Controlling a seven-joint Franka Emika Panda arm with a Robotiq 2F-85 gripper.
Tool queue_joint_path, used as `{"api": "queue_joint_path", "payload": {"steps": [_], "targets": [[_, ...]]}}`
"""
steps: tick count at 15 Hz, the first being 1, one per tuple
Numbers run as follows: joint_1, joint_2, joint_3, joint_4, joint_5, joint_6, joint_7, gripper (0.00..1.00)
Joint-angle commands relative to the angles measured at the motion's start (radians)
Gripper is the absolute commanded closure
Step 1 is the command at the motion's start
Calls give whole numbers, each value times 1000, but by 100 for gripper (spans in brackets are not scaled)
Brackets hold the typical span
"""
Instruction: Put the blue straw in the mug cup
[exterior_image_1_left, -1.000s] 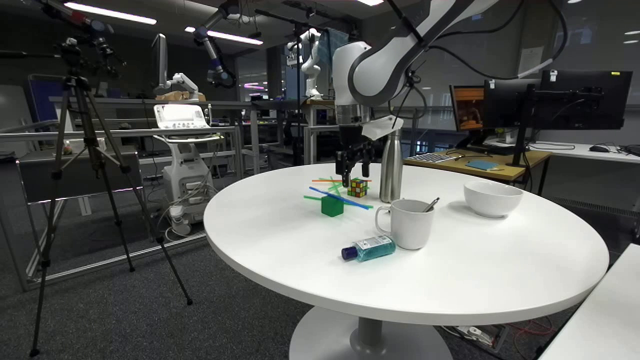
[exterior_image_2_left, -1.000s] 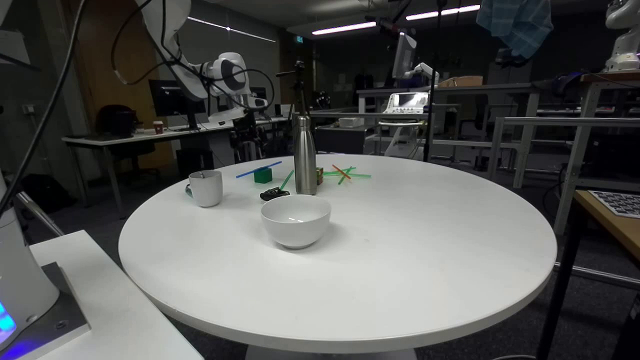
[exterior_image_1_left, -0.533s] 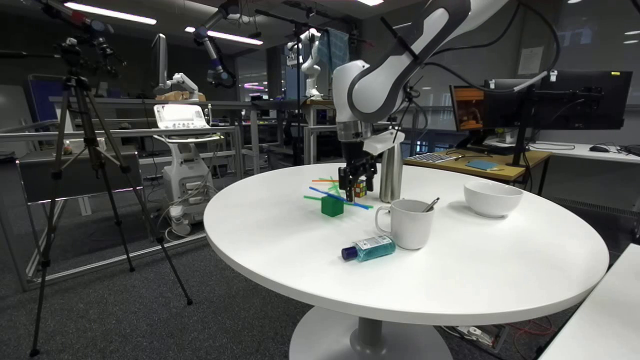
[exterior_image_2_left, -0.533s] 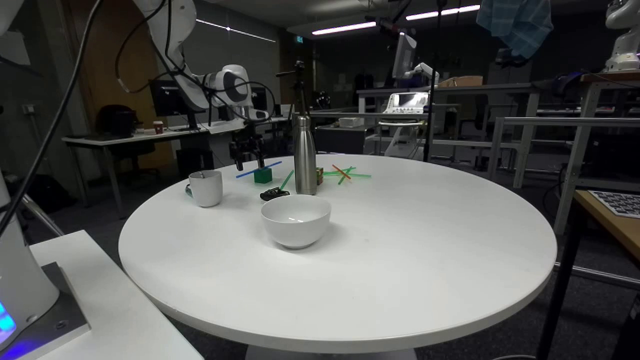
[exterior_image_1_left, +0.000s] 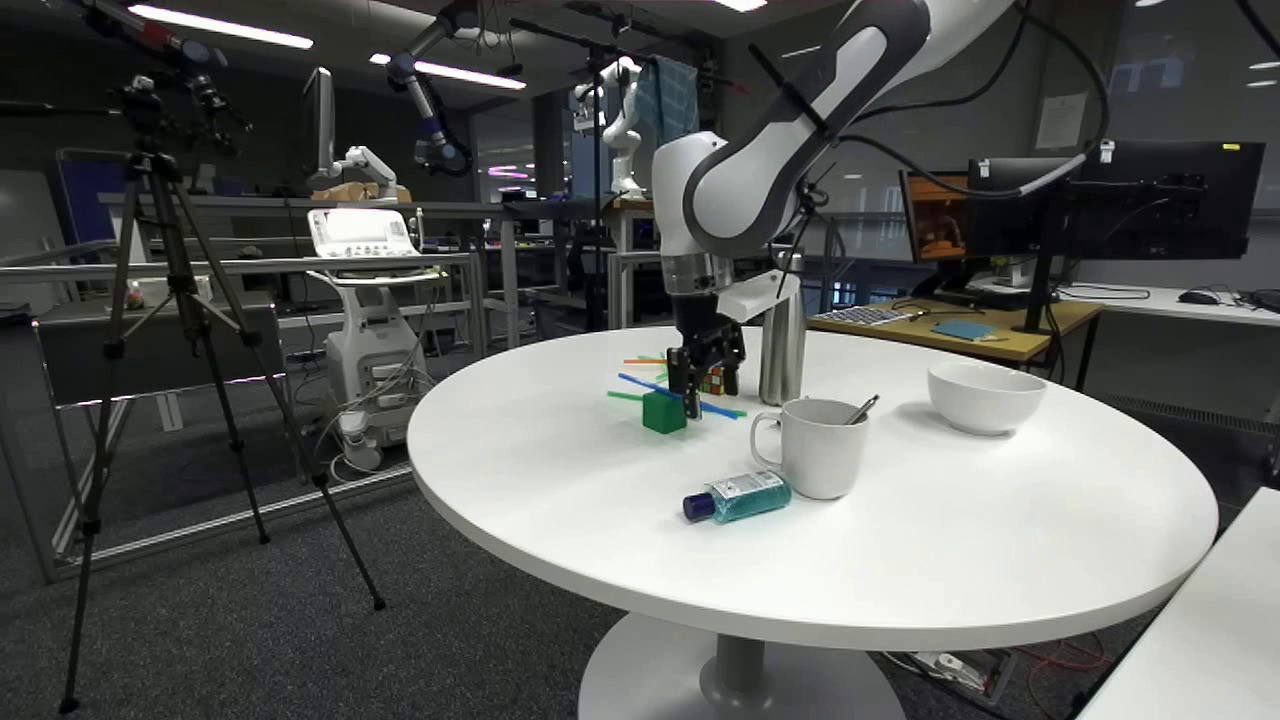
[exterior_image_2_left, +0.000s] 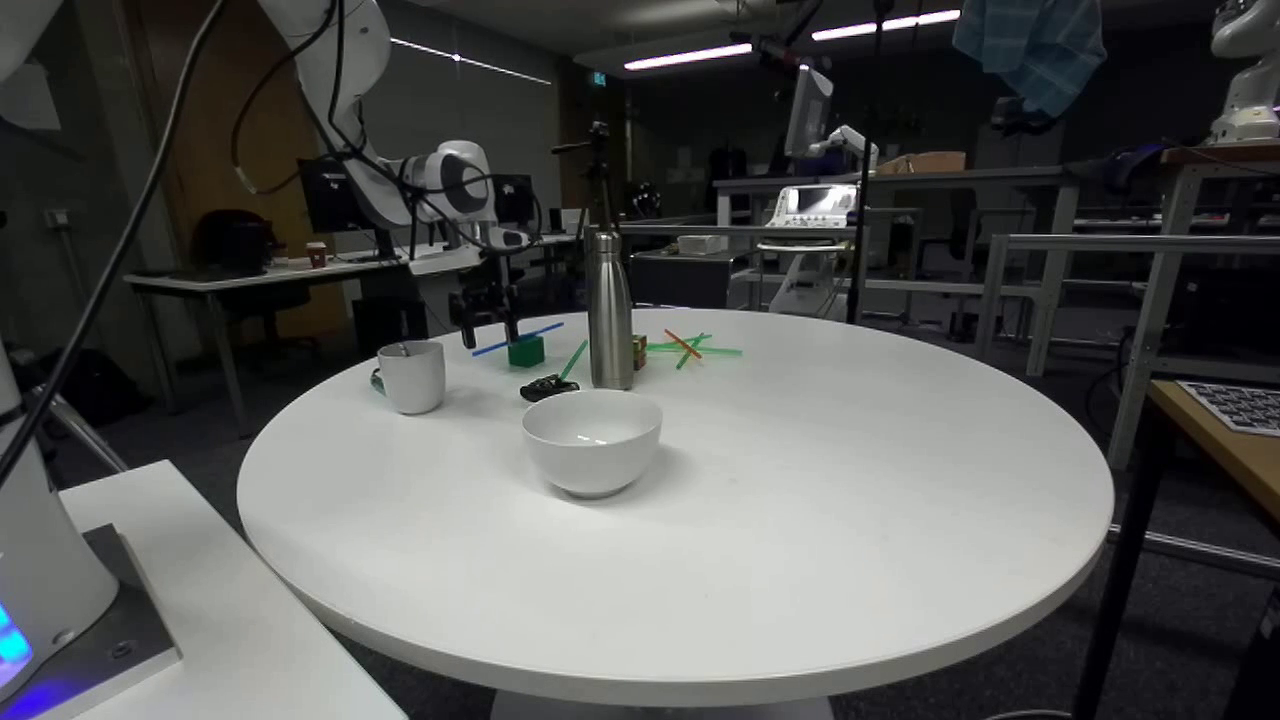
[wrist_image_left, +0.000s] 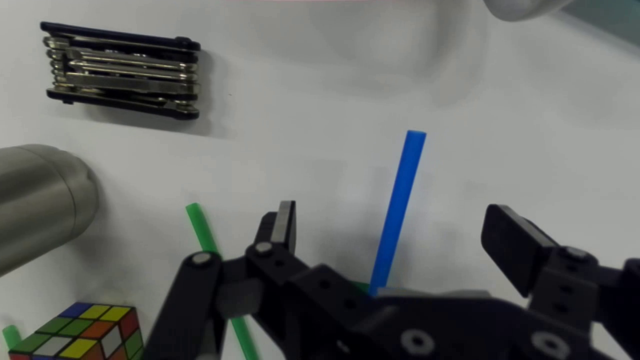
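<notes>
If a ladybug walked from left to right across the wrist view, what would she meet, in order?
Steel bottle, folded multi-tool, long green straw, one robot fingertip, blue straw, opposite robot fingertip.

The blue straw (wrist_image_left: 398, 212) runs through the gap of the spread gripper (wrist_image_left: 392, 220), with clearance on either side; in an exterior view, the block (exterior_image_1_left: 662, 414) is just beside it. In the wrist view, the bottle (wrist_image_left: 37, 202), cube (wrist_image_left: 82, 330) and a green straw (wrist_image_left: 202, 227) obstruct travel to the gripper's left, the multitool (wrist_image_left: 122, 70) ahead-left. Bare table (wrist_image_left: 320, 120) lies directly ahead, between gripper and mug (exterior_image_1_left: 822, 450).
</notes>
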Motion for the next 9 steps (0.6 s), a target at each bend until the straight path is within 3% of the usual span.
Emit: {"api": "queue_joint_path", "payload": {"steps": [1, 5, 9], "targets": [[19, 20, -5, 58, 26, -65, -1, 0], [19, 23, -6, 65, 28, -86, -1, 5], [21, 33, -8, 68, 24, -98, 1, 0]]}}
